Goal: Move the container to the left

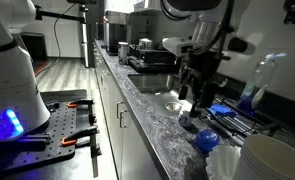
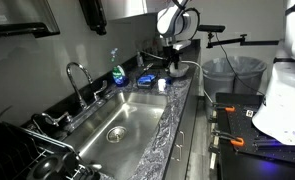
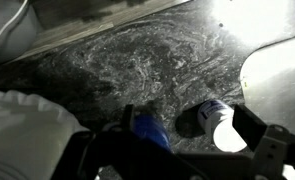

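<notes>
My claw (image 3: pixel 175 152) hangs with its jaws wide apart, gripping nothing, over the mottled grey stone worktop (image 3: pixel 137 70). The container (image 3: pixel 149 131), round, bright-blue plastic, sits on the worktop below the claw, beside fluted white stacked coffee filters. A small white-capped bottle (image 3: pixel 222 128) sits near it.

In the wrist view the container (image 3: pixel 153 131) is blurred and half hidden behind the gripper (image 3: pixel 190 135), whose body runs off the bottom edge. The white coffee filters (image 3: pixel 22 125) are cut by the left and bottom edges. In an exterior view the white coffee filters (image 1: pixel 272 158) are cropped at the corner.
</notes>
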Robot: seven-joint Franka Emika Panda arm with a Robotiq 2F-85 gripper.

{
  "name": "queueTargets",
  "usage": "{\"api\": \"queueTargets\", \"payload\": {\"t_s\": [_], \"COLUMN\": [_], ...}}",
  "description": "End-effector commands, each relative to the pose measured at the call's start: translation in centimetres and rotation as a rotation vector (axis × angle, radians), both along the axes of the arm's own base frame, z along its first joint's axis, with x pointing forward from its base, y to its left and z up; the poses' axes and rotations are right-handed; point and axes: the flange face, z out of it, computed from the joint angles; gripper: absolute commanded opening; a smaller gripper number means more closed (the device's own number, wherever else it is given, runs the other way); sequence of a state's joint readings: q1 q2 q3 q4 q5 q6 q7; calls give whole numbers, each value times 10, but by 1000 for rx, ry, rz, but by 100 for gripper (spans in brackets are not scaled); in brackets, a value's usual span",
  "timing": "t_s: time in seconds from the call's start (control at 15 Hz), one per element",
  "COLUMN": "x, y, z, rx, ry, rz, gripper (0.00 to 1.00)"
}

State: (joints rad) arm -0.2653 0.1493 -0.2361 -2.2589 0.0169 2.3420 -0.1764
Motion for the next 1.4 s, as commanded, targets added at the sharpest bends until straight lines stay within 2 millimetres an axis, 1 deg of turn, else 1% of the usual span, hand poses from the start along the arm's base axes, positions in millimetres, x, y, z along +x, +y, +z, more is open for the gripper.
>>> {"api": "queueTargets", "payload": {"t_s": [0.0,0.27,0.4,0.47,0.53,0.67,0.87,1.13,1.33], "x": [-9,-10,-7,-6,-12,-12,-12,-5,4], "y": [-14,-28,-32,-32,-31,-32,-32,-29,-26], "z": [-7,-21,-27,-29,-28,-32,-32,-34,-39], "rx": [-46,-14,22,65,29,36,36,14,-22], "ry": [-20,-69,-96,-86,-74,-70,-70,-113,-124], "rz": [169,393,463,451,423,426,426,439,448], "gripper": [100,100,100,100,100,100,100,100,100]}}
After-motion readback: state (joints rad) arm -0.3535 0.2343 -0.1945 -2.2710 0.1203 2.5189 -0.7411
